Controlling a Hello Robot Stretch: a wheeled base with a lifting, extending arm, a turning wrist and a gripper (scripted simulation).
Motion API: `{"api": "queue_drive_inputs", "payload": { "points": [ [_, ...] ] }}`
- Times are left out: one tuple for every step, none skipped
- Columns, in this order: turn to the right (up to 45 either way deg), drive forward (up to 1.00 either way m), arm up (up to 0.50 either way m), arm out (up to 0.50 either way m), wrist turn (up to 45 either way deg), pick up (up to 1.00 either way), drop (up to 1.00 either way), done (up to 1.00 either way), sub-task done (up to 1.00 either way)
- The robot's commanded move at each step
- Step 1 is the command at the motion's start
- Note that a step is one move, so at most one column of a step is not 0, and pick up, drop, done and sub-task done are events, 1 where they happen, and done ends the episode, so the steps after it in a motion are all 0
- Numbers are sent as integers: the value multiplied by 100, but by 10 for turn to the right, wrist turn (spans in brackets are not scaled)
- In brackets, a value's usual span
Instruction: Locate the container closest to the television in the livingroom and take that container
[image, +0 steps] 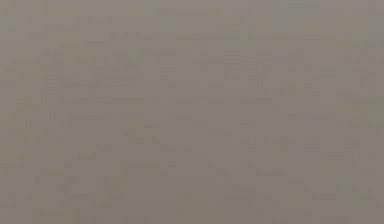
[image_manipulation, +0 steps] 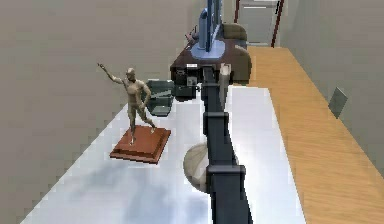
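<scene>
In the arm side view the dark arm bar (image_manipulation: 222, 150) reaches out over a long white table (image_manipulation: 265, 130). At its far end sit small white squares (image_manipulation: 212, 73), with my gripper (image_manipulation: 166, 98) to their left, well to the right of the statue's raised arm. A dark boxy thing (image_manipulation: 185, 70) stands on the table right behind the gripper, so I cannot tell whether it holds anything. A round pale grey bowl-like thing (image_manipulation: 196, 166) lies on the table against the arm's left side, partly hidden by it. A tall blue object (image_manipulation: 210, 35) rises past the table's far end.
A brown statue of a figure with one raised arm stands on a reddish-brown base (image_manipulation: 141, 147) at the table's left. Wooden floor (image_manipulation: 310, 120) runs along the table's right. An armchair (image_manipulation: 238, 35) sits at the back. A plain grey wall (image: 192, 112) spans the forward view.
</scene>
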Motion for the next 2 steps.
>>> {"api": "queue_drive_inputs", "payload": {
  "points": [
    [0, 0, 10, 0, 0, 0, 0, 0, 0],
    [0, 0, 0, 0, 0, 0, 0, 100, 0]
  ]
}}
